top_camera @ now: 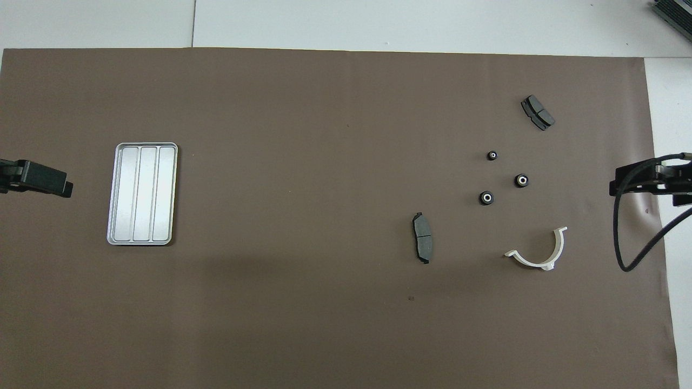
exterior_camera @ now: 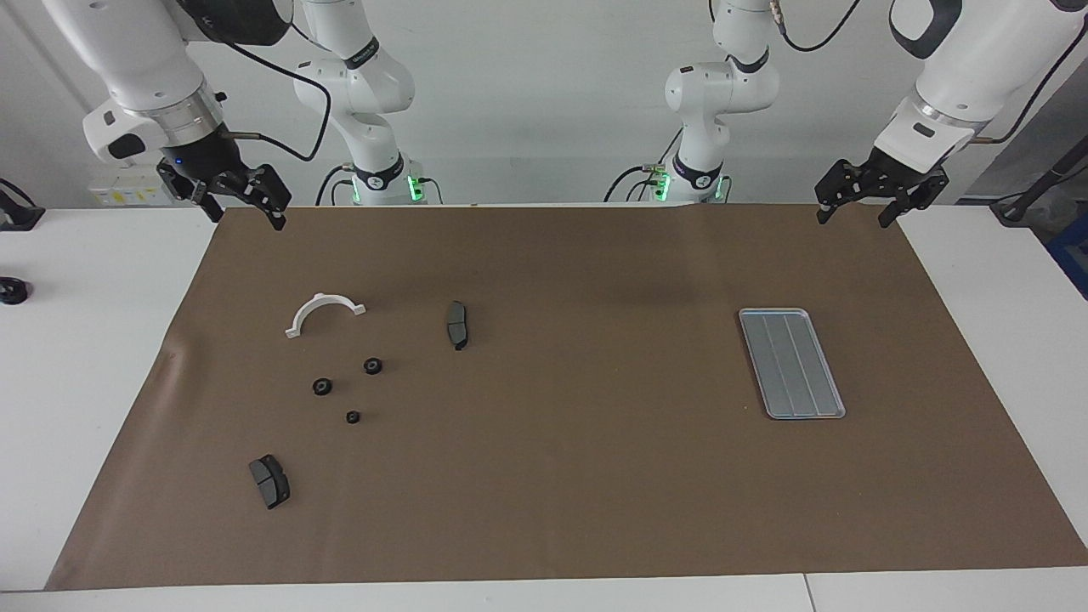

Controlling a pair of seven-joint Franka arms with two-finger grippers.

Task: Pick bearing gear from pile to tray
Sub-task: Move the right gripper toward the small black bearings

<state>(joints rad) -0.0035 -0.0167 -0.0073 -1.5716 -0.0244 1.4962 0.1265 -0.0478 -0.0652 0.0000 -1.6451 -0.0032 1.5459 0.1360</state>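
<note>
No legible text, label, brand, number or sign found anywhere. Dark bands on arm joints carried marks too small to read.

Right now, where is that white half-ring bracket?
The white half-ring plastic bracket lies on the brown mat toward the right arm's end, nearer the robots than the three small black round gears.

Gears [exterior_camera: 348,389] well spaced — bracket [exterior_camera: 323,312], pads [exterior_camera: 269,481] apart.

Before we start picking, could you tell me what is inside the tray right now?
Nothing lies in the tray: both views show only its bare grooved floor, fully uncovered. The three gears lie on the brown mat toward the right arm's end.
</note>
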